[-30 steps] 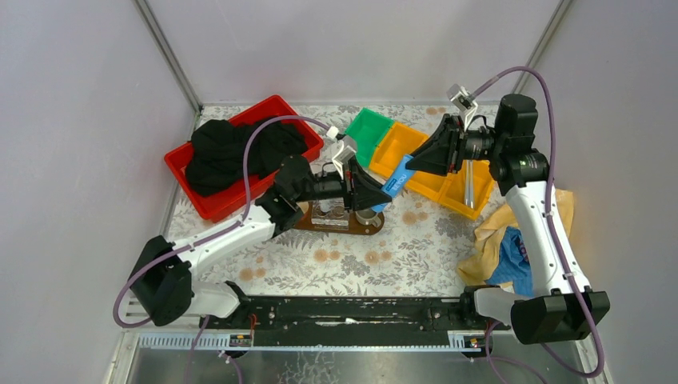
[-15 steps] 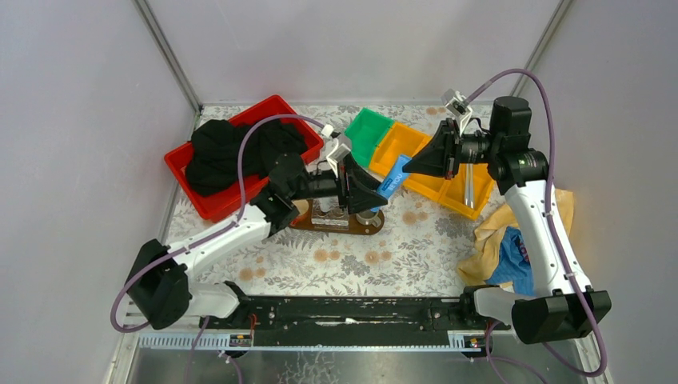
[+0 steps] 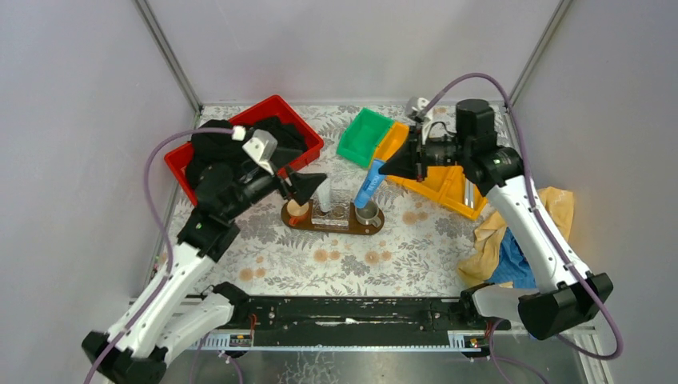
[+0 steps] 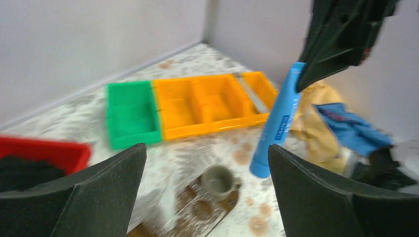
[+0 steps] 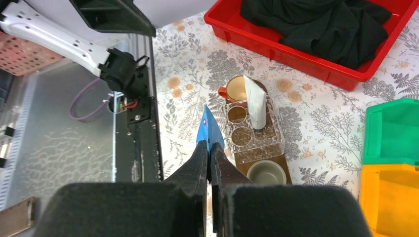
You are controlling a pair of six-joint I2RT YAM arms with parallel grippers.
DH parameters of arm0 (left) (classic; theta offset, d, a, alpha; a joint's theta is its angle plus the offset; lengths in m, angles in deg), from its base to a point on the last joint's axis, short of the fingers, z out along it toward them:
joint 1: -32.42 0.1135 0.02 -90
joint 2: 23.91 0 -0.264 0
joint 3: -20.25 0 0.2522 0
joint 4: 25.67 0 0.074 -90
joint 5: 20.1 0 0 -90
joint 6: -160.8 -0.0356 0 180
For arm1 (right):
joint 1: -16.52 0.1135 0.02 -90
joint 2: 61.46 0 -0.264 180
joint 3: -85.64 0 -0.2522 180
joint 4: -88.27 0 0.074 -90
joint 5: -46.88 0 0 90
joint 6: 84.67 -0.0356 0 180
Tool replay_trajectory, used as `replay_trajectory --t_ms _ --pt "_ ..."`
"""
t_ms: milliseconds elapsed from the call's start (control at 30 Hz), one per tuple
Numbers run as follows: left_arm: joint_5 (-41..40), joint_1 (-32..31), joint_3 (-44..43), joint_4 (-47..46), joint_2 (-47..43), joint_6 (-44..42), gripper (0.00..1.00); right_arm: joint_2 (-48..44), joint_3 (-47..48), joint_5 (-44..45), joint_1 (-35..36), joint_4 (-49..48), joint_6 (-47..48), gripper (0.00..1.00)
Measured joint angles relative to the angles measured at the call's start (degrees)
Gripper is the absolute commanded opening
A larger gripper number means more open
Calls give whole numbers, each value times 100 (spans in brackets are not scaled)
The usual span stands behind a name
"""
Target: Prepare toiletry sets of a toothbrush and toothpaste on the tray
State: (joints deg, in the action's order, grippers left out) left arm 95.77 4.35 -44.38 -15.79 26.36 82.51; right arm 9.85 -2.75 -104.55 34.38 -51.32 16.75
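The dark wooden tray (image 3: 332, 225) carries an orange cup (image 3: 297, 210), a clear holder (image 3: 334, 213) and a grey cup (image 3: 368, 213). A whitish toothpaste tube (image 3: 325, 194) stands upright in the holder. My right gripper (image 3: 388, 170) is shut on the flat end of a blue toothpaste tube (image 3: 368, 186), which hangs tilted with its lower end high above the tray. In the right wrist view the blue tube (image 5: 205, 129) pokes out past the shut gripper (image 5: 209, 145). My left gripper (image 3: 308, 182) is open and empty, left of the holder. A silvery toothbrush (image 3: 466, 192) lies in the orange bin.
A red crate (image 3: 240, 152) full of black cloth sits at the back left. A green bin (image 3: 364, 136) and orange bins (image 3: 432, 180) stand behind the tray. Yellow and blue fabric (image 3: 512, 240) is bunched at the right edge.
My left gripper opened wide and drew back up and to the left, away from the tray. The right gripper shut on the blue tube and carried it left, towards the grey cup.
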Motion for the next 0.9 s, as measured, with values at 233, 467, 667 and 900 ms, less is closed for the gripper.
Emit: replay_trajectory --t_ms 233,467,667,900 --pt "-2157 31 1176 669 -1469 -756 100 619 13 1204 835 -319 254 0" --pt "-3156 39 1513 1025 -1486 -1104 100 1410 227 1797 1233 -555 330 0" --pt "-3311 39 1513 1134 -1425 -1200 100 1762 358 1969 1414 -654 363 0" --pt "-3383 39 1513 1134 -1451 -1259 100 1899 372 2044 1436 -688 387 0"
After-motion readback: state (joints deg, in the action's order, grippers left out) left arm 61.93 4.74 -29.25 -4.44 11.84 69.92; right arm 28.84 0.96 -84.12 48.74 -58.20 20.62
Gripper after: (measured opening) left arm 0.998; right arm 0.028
